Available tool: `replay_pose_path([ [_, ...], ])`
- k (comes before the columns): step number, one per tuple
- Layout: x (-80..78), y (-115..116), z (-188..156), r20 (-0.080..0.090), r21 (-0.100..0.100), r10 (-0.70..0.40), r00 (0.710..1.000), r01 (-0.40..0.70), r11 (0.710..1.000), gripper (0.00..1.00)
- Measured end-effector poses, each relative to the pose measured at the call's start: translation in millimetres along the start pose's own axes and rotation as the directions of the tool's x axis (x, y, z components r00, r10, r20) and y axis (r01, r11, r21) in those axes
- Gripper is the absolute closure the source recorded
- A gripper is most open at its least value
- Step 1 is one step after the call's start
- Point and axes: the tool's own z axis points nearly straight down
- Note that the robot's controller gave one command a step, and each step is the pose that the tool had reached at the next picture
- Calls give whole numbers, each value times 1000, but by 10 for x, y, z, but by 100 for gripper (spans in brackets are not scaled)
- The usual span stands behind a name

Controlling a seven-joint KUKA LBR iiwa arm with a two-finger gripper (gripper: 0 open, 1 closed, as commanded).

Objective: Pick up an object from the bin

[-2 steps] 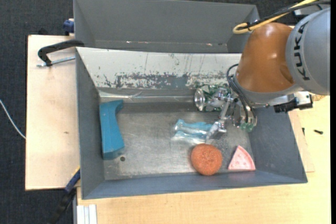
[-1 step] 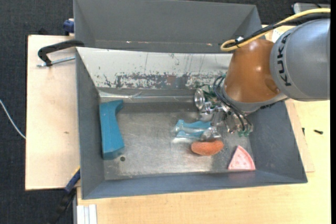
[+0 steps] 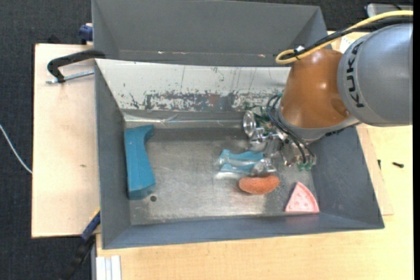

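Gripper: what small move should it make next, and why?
Probably a short, straight descent. The gripper hangs in the right half of the bin, just above the pale blue piece and beside the orange oval, so either is close. The pink wedge and blue handle lie farther off.

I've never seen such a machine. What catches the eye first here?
A big grey arm with an orange cover reaches in from the right, its hand low over a pale blue thing and an orange-red oval right of the bin's middle. A chunky blue block lies alone on the left, a pink wedge in the near right corner.
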Motion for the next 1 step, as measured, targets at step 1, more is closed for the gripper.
replay_pose_path([
  [1, 21, 84, -1659, 13, 6, -10, 1000, 10, 1000, 100],
])
